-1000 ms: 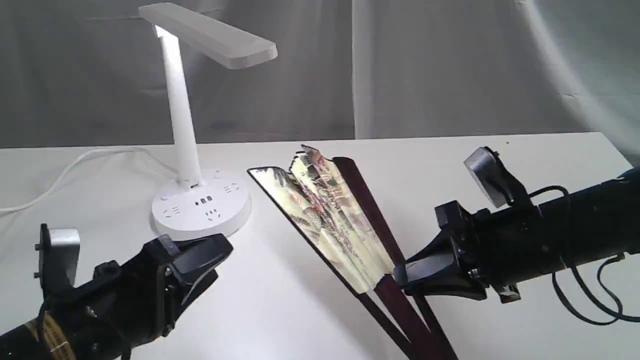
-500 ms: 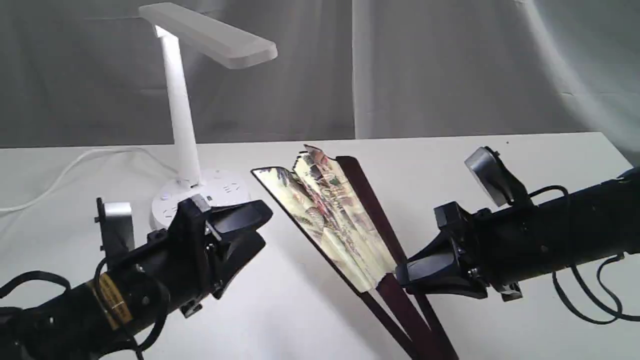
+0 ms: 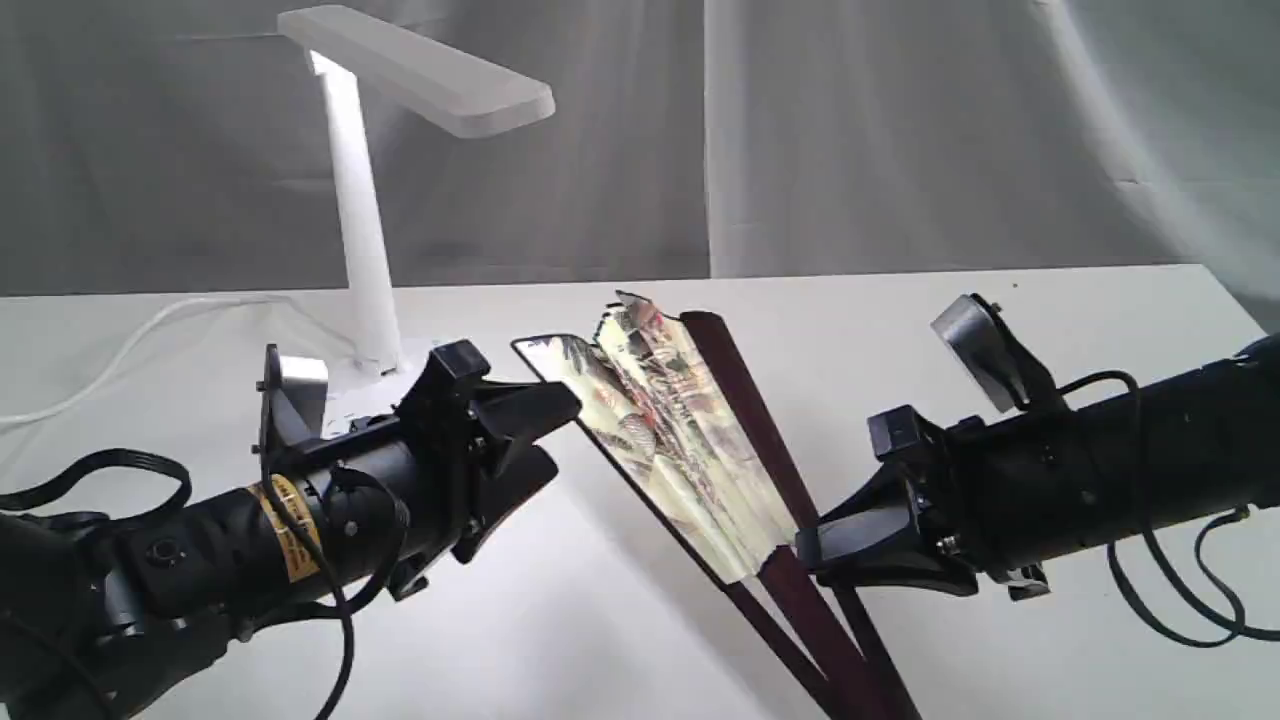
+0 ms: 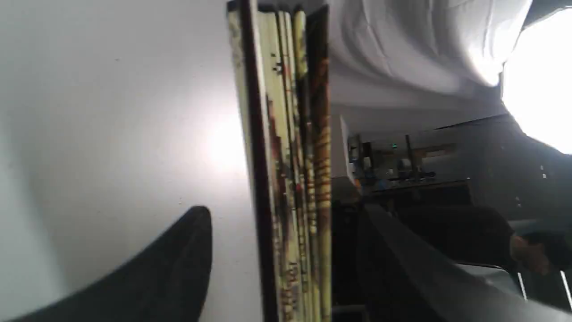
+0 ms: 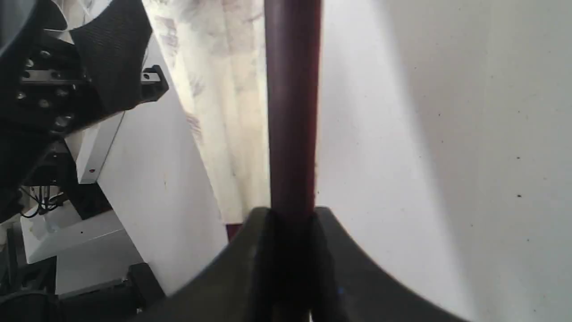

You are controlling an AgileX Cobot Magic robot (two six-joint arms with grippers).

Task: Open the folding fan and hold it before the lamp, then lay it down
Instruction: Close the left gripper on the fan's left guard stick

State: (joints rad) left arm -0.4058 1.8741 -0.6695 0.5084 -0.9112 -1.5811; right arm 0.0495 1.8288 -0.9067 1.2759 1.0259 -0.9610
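The folding fan [image 3: 670,430] is partly spread and tilted up off the white table, its painted cream leaf facing me. My right gripper [image 3: 812,556] is shut on its outer maroon rib [image 5: 292,112] just below the leaf. My left gripper [image 3: 550,435] stands open close beside the fan's black-edged left side. In the left wrist view the fan [image 4: 286,156] shows edge-on, lined up with the gap between the two dark fingers [image 4: 174,268], with space on both sides. Behind the left arm stands the white lamp [image 3: 360,230], its base mostly hidden by the arm.
The lamp's flat head [image 3: 430,70] overhangs the space above the left gripper. Its white cord [image 3: 130,340] runs off to the left across the table [image 3: 1000,330]. A grey curtain hangs behind. The fan's lower ribs [image 3: 840,650] run off the bottom edge.
My left arm has swung up and to the right, from the near left corner to the fan's left edge, covering the lamp's base. The right gripper has kept its hold; the fan shifted slightly right.
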